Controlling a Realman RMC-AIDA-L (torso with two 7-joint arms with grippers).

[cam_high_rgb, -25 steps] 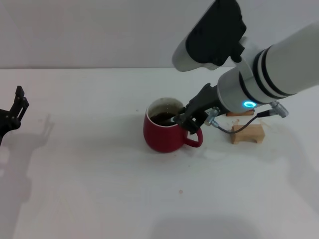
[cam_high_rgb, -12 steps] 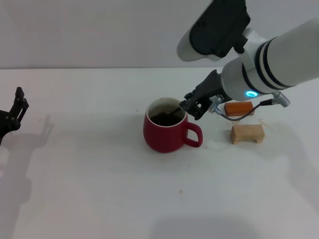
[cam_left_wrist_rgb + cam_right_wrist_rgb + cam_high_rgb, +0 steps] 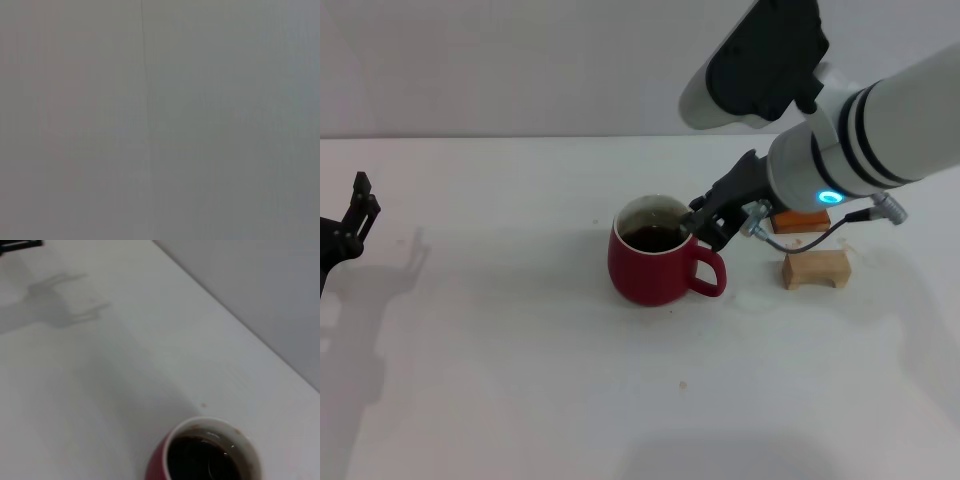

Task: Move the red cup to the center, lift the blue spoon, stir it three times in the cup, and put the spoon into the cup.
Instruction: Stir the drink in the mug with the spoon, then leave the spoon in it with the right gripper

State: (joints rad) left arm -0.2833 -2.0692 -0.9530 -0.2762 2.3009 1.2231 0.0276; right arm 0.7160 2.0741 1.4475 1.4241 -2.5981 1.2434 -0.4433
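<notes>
Head view gives us one red cup, standing on the white table near its middle with its handle toward our right arm and dark liquid inside. We count one spoon: the blue spoon shows only as a thin grey stem slanting from the cup's rim up into our right gripper, which is clamped on it just above the rim on the handle side. Two blocks sit beyond the cup on the right: an orange-brown block partly behind the arm, and a pale wooden block nearer us, clear of the cup. Our left gripper hangs at the far left edge, well apart from everything; its fingers are wide open.

Compared with a second ago, our right gripper has moved only a little sideways by the rim, and the cup has not shifted.
</notes>
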